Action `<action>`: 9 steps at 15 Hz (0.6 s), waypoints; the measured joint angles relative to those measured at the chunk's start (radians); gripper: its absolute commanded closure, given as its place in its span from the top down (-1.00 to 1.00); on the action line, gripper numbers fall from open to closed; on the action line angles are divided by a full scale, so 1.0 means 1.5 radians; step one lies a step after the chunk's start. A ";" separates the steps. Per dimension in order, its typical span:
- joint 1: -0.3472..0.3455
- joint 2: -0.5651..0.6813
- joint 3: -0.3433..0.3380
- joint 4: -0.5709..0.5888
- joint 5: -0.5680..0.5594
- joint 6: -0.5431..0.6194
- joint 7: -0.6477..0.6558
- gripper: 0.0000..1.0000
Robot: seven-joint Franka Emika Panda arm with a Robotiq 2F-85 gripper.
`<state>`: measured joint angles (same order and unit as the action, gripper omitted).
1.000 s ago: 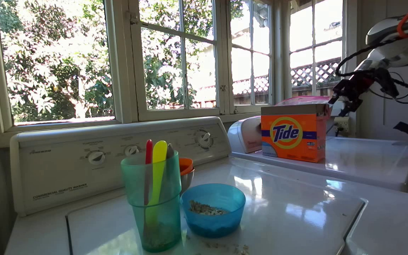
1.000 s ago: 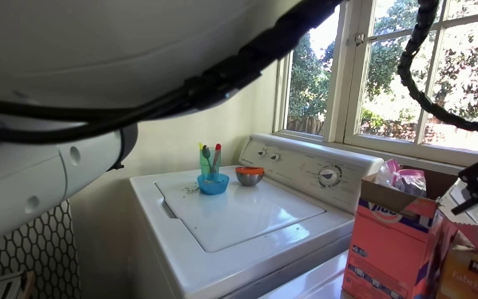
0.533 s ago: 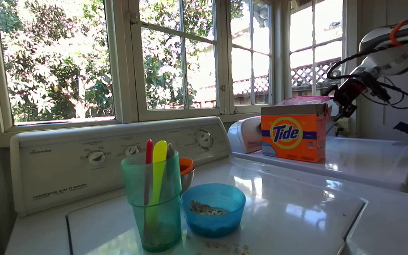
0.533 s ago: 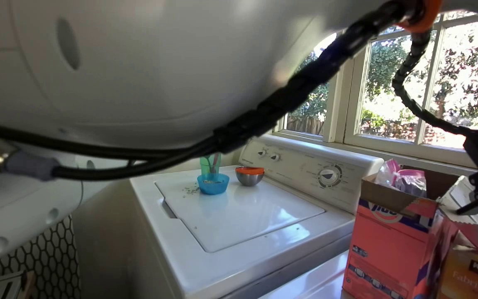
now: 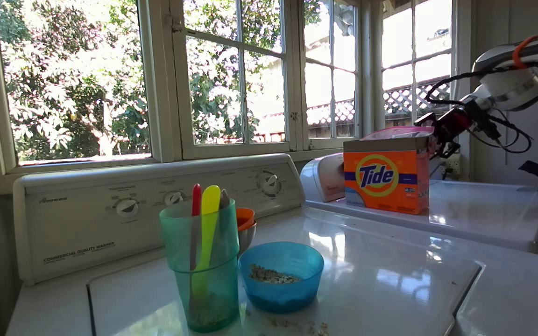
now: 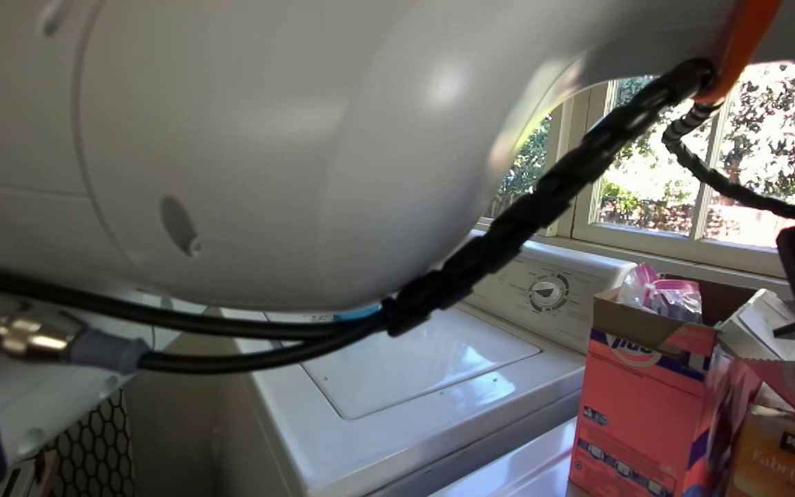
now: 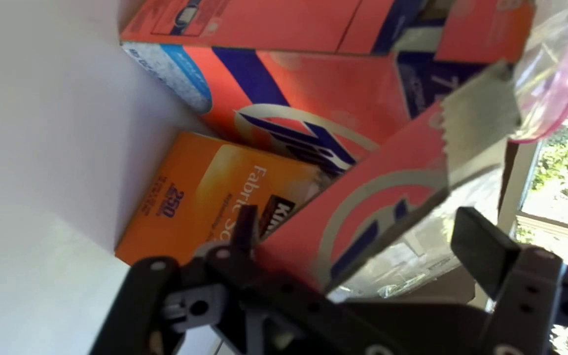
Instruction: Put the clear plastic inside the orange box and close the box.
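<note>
tool [image 7: 354,222]: fingers spread wide, with the lid [image 7: 377,202] showing between them in the wrist view; whether they touch it, cannot tell
lid: tilted outward from the top of the orange box [image 5: 383,184], reaching over the softener box [image 7: 180,192]
softener box: just beside the orange box, on the tabletop [image 5: 479,205]
orange box: upright on the tabletop, top open
clear plastic [image 6: 677,304]: pink-edged, in the box's open top, partly standing above the rim
washer [image 5: 367,270]: white, beside the tabletop
blue bowl [image 5: 283,298]: on the washer, loose bits [image 5: 271,276] inside
green cup [image 5: 222,298]: just beside the bowl, holding a red handle [image 5: 196,198] and a yellow handle [image 5: 211,198]
windows [image 5: 262,93]: behind, trees [image 5: 63,93] outside
</note>
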<state>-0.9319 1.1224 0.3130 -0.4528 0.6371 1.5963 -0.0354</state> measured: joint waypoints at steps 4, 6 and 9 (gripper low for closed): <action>-0.014 -0.003 0.015 0.005 0.054 0.020 0.010 1.00; -0.024 -0.012 0.024 0.009 0.081 0.021 0.008 1.00; -0.035 -0.029 0.032 0.016 0.112 0.017 0.007 1.00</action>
<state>-0.9849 1.0789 0.3606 -0.4290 0.8052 1.6219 -0.0254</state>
